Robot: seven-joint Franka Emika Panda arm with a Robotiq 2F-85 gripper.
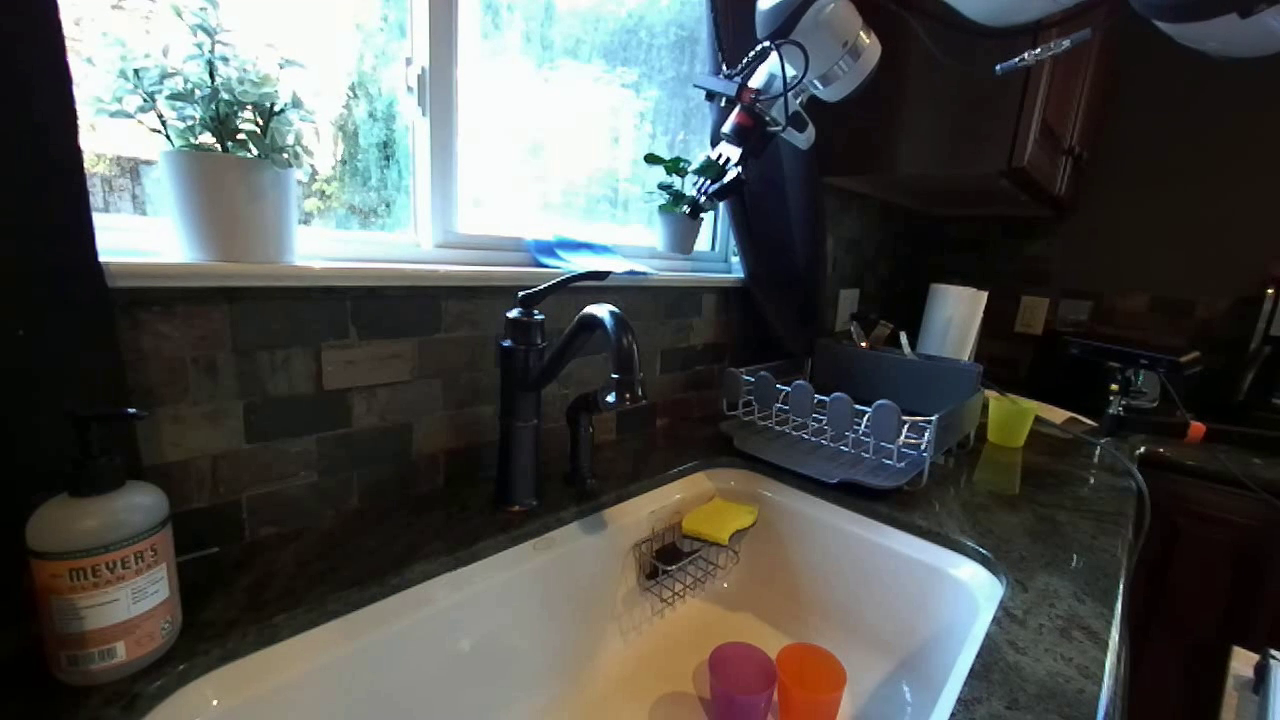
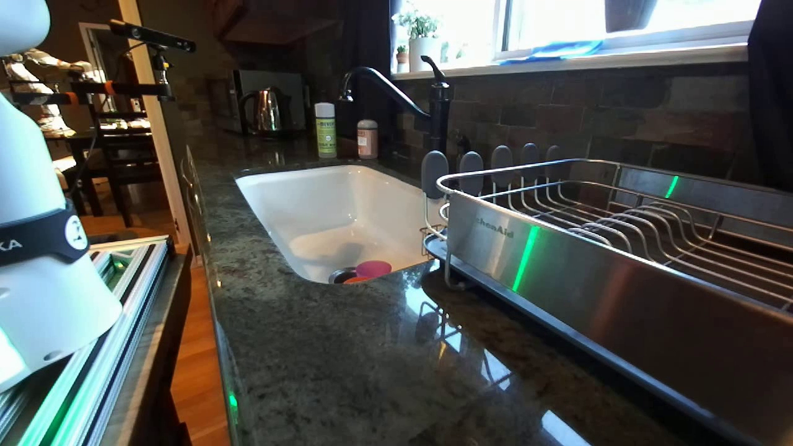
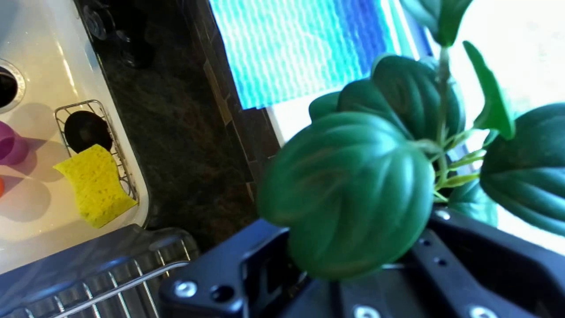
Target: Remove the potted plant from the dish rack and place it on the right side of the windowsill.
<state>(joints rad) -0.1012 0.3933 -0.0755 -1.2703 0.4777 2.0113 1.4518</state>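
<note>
The potted plant, green leaves in a small light pot (image 1: 680, 232), hangs in front of the right part of the window in an exterior view. Its pot also shows dark against the window in an exterior view (image 2: 629, 13). My gripper (image 1: 703, 203) is at the pot's rim and appears shut on it. The pot's base looks a little above the windowsill (image 1: 420, 275). In the wrist view leaves (image 3: 353, 190) cover my fingertips. The dish rack (image 1: 850, 420) stands on the counter below, and it fills the right side of an exterior view (image 2: 619, 241).
A blue cloth (image 1: 580, 255) lies on the sill left of the pot. A larger bushy plant (image 1: 230, 200) stands at the sill's left end. A dark curtain (image 1: 780, 220) hangs at the right. The faucet (image 1: 520, 400) rises behind the white sink (image 1: 450, 620).
</note>
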